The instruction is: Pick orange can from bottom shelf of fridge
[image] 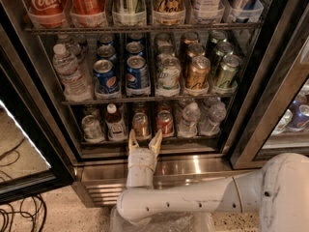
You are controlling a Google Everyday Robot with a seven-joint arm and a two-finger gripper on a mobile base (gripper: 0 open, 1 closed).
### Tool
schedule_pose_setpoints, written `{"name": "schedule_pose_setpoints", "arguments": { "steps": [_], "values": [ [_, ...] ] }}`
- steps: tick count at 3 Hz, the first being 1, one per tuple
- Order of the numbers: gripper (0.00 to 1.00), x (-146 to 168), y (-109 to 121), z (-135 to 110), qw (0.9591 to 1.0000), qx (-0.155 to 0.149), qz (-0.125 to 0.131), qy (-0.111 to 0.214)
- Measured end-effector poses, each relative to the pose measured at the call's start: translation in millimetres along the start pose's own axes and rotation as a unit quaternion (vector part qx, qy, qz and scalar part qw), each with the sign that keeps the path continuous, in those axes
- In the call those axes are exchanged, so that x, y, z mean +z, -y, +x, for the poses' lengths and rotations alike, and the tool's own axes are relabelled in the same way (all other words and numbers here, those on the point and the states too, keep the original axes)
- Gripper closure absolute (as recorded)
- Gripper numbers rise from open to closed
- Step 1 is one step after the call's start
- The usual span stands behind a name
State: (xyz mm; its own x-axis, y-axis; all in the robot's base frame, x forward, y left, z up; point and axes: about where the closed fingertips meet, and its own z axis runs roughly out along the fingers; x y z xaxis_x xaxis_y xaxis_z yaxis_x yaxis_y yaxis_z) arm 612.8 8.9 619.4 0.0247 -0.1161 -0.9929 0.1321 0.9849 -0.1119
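The orange can (pixel 141 124) stands upright near the front of the bottom shelf (pixel 195 137) of the fridge (pixel 251 81), with a red can (pixel 164 122) just beside it on one side and a small white-capped bottle (pixel 115 122) on the other. The gripper (pixel 144 143) sits just below and in front of the orange can, at the shelf's front edge. Its two fingers (pixel 133 141) are spread apart and point up at the can without touching it.
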Motion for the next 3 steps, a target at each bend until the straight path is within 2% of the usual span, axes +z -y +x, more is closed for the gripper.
{"name": "schedule_pose_setpoints", "arguments": {
  "steps": [1,3],
  "values": [
    [0.34,4.1,0.5,1.7,0.9999,0.01,-0.005,-0.006],
    [0.33,-10.2,-33.0,-0.4,0.9981,0.023,-0.054,-0.018]
  ]
}}
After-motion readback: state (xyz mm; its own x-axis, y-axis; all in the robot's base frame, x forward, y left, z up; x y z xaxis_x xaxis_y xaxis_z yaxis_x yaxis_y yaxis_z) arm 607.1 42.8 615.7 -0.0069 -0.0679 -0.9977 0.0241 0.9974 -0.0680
